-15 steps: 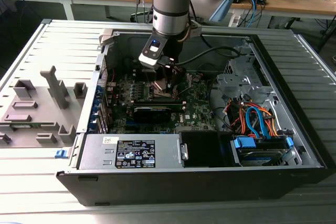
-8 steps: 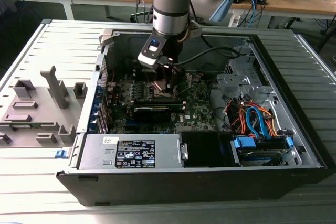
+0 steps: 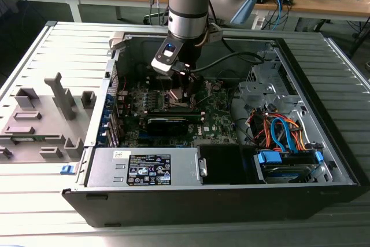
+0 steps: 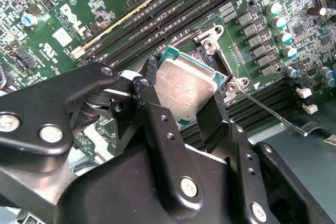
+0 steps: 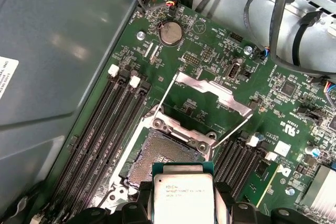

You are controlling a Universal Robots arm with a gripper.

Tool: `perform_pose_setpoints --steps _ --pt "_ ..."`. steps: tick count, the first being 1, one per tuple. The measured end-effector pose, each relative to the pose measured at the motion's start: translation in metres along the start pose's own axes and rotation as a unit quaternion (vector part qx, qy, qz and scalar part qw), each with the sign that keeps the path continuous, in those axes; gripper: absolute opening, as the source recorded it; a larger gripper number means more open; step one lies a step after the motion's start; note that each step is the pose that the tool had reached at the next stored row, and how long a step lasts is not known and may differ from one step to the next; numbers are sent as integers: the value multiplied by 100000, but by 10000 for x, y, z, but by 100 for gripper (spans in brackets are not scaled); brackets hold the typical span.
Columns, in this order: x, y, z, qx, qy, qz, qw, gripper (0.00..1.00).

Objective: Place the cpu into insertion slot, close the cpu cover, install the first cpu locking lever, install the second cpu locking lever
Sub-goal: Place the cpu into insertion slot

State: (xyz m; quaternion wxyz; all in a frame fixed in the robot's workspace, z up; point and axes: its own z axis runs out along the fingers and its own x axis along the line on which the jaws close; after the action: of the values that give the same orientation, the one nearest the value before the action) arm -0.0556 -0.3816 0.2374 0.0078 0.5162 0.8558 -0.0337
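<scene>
My gripper (image 3: 181,89) reaches down into the open computer case over the green motherboard. In both wrist views its black fingers are shut on the cpu (image 5: 182,196), a flat square chip with a dull silver top (image 4: 185,88), held by two opposite edges. The cpu hovers just above and partly over the insertion slot (image 5: 156,157), whose dark brownish contact field lies bare. The cpu cover (image 5: 211,94), a thin silver frame with a large window, stands swung back beyond the slot. Two thin wire locking levers (image 5: 164,97) (image 5: 237,128) stick out, unlatched, on either side of it.
Long black memory slots (image 5: 102,129) run alongside the insertion slot. A coin battery (image 5: 169,32) sits beyond the cover. In the case are a grey power supply box (image 3: 144,169), a long black card (image 3: 172,121), orange and blue cables (image 3: 278,131) and a blue drive caddy (image 3: 287,160).
</scene>
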Motion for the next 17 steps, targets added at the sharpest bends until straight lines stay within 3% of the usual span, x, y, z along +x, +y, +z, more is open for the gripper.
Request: perform_pose_setpoints --steps 17 --pt "0 0 0 75 82 1583 99987 55"
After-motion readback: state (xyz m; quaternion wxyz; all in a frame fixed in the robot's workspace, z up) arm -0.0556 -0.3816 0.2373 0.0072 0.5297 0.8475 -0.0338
